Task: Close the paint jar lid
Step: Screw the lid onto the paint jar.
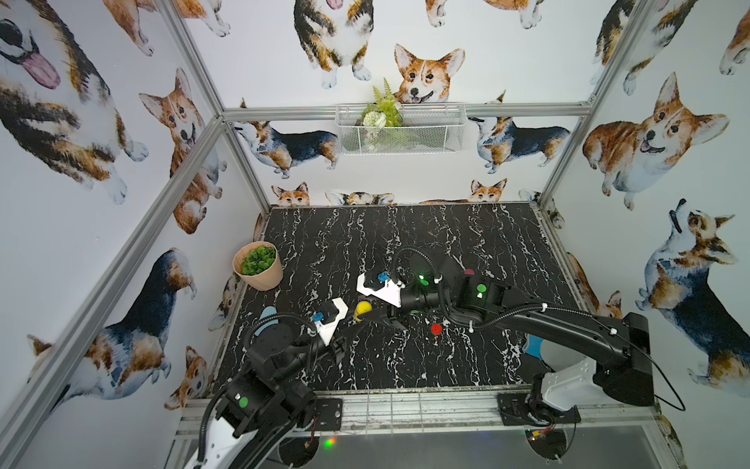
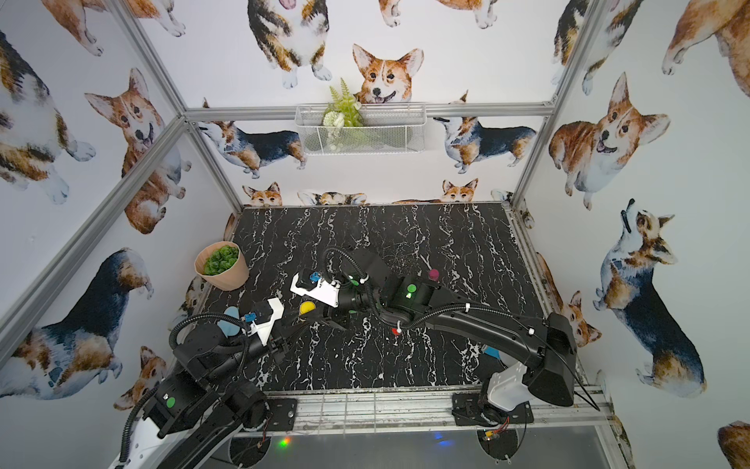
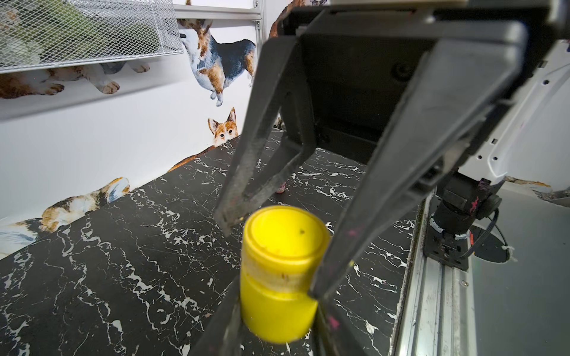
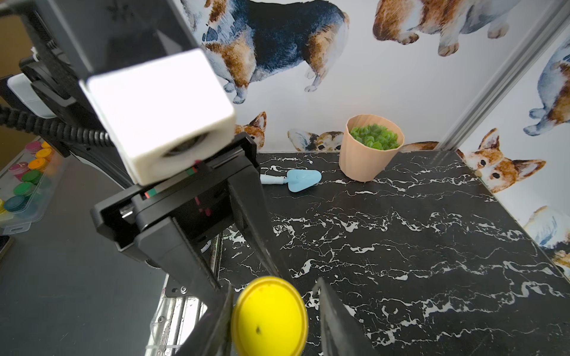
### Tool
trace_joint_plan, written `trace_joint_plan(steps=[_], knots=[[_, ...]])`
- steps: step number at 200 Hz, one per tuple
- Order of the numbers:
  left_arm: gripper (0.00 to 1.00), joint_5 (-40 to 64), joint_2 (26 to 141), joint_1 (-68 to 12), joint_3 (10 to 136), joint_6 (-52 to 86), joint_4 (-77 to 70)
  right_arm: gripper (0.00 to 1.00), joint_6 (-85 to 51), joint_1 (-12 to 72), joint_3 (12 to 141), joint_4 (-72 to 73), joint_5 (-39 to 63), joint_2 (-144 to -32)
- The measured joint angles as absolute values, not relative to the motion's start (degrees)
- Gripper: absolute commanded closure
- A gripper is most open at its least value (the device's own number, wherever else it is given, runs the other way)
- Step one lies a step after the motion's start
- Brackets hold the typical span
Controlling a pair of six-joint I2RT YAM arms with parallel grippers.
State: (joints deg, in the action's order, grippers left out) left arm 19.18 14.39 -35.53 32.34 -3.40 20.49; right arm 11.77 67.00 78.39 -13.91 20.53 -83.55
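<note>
Left gripper is clamping the yellow paint jar; right gripper is straddling its lid, jaws slightly apart.

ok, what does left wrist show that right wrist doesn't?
Left wrist only: the body of the yellow jar where the left fingers clamp it, and the wire basket. Right wrist only: blue trowel, potted plant, a box of paint jars. Both: the yellow lid between the right fingers, and the marble table.
</note>
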Motion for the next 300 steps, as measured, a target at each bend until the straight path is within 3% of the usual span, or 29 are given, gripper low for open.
trace_joint_plan(steps=[87, 146, 258, 285, 300], knots=[[0.75, 17.7, 13.2, -35.6, 32.3, -3.5, 20.6, 0.69, 9.2, 67.0, 77.8, -12.3, 21.1, -83.5], [0.75, 11.4, 9.2, -35.5, 31.9, -4.1, 23.0, 0.68, 2.7, 68.5, 77.3, -5.7, 17.4, -86.6], [0.75, -7.2, 4.0, -32.2, 31.8, -4.8, 28.4, 0.69, -11.4, 76.1, 88.7, -0.7, -5.0, -100.8], [0.75, -7.8, 4.3, -30.8, 31.8, -4.9, 28.4, 0.66, -12.8, 77.3, 90.1, -1.0, -9.6, -102.1], [0.75, -7.5, 4.6, -30.5, 31.8, -5.0, 28.3, 0.53, -13.5, 77.3, 89.9, -1.1, -10.9, -101.9]])
